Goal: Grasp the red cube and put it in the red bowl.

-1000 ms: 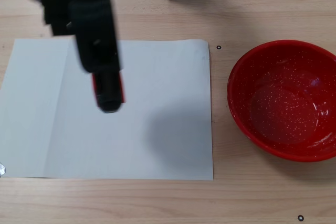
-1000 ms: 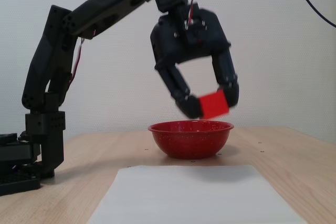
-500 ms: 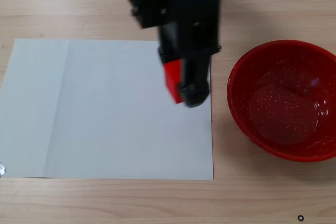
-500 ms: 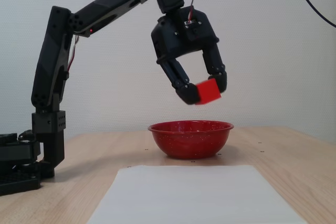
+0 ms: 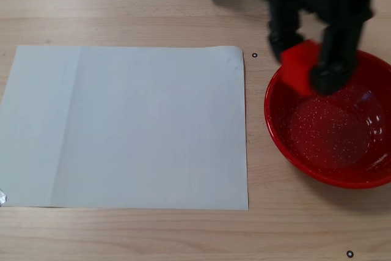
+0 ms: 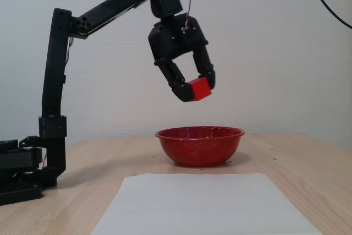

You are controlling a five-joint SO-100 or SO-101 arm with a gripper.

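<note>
- You are carrying the red cube point(image 6: 198, 89) pinched between the two fingers of the gripper point(image 6: 195, 89); the claw is closed only as far as the cube's width and is holding nothing else.
- In the side-on fixed view the cube is hanging high in the air, well above the red bowl point(image 6: 200, 146) and in line with its middle.
- In the top-down fixed view the cube point(image 5: 299, 65) is sitting over the bowl's far-left rim point(image 5: 272, 129), so you are not yet over the middle.
- To do this step well, I would keep sliding right and nearer until the cube is over the speckled floor of the bowl, then lower before opening; letting go from this height risks the cube bouncing out.
- Open the fingers wide enough that the cube is not clinging to one pad.
- To the left, a white sheet of paper point(image 5: 122, 126) is lying flat on the wooden table point(image 5: 183, 236), well apart from the gripper, and is not getting in your way.
- The arm's base point(image 6: 22, 174) is standing at the far left of the side view, clear of the bowl.
- Nothing is standing between the cube and the bowl; the inside looks empty.
</note>
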